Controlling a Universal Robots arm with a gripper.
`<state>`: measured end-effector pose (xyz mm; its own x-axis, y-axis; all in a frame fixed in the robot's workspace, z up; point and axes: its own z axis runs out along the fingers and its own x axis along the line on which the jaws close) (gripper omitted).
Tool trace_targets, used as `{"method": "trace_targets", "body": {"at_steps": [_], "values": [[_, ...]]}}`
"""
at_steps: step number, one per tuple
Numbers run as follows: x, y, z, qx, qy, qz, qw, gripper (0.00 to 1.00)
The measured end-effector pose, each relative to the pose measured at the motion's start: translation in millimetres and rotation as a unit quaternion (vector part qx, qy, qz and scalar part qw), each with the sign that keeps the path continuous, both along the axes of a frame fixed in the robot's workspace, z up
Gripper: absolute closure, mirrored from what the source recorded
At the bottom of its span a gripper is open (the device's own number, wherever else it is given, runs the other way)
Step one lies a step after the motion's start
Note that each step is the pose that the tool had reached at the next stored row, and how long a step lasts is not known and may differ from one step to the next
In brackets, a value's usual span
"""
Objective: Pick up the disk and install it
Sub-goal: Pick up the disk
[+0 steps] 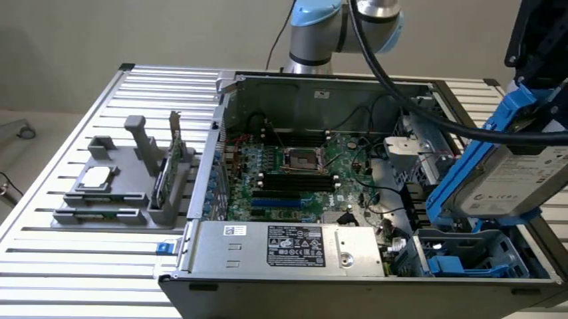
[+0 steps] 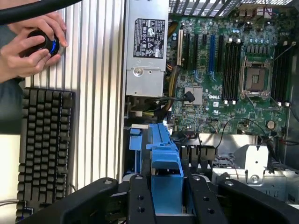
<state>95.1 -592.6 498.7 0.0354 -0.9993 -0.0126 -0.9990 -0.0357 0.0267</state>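
The disk (image 1: 510,176), a silver-grey drive with a white label in a bright blue carrier, hangs tilted on edge at the exterior view's right. My gripper (image 1: 538,93) is shut on its upper end. In the wrist view the blue carrier (image 2: 164,154) sits clamped between my two black fingers (image 2: 141,200), with the gripper (image 2: 170,203) looking down into the open computer case (image 1: 229,100). The disk is held just above the blue drive cage (image 1: 470,256) in the near corner of the case and is apart from it.
Inside the case lie the green motherboard (image 1: 302,173) and a silver power supply (image 1: 284,246). A grey holder (image 1: 106,193) with a square chip and an upright green card stands at the exterior view's left. A person's hands (image 2: 28,46) grip a black knob beside a keyboard (image 2: 44,149).
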Motion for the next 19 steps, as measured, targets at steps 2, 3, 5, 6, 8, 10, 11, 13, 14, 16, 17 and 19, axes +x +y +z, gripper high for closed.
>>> {"method": "trace_targets", "body": {"at_steps": [2,3,5,6,8,10,11,13,14,16,17,19], "values": [[3.0,-4.1,0.0,0.0000,0.0033,0.000,1.0000,0.67],[4.6,-5.8,0.1,0.0000,0.0051,0.000,1.0000,0.67],[8.6,-9.2,0.0,0.0001,0.0082,0.000,1.0000,0.67],[11.3,-10.8,0.0,0.0001,0.0096,0.000,1.0000,0.67],[17.3,-13.8,0.0,0.0001,0.0121,0.000,0.9999,0.67],[22.0,-17.4,0.1,0.0003,0.0142,0.000,0.9999,0.67],[22.7,-19.5,-0.1,0.0007,0.0145,0.000,0.9999,0.67],[22.7,-21.5,-0.5,0.0006,0.0145,0.000,0.9999,0.67],[22.6,-22.2,-0.9,0.0008,0.0145,0.000,0.9999,0.67],[22.6,-23.1,-2.0,0.0018,0.0145,0.000,0.9999,0.67],[22.6,-23.3,-2.9,0.0029,0.0144,0.000,0.9999,0.67],[22.4,-23.4,-4.3,0.0046,0.0139,0.000,0.9999,0.67]]}}
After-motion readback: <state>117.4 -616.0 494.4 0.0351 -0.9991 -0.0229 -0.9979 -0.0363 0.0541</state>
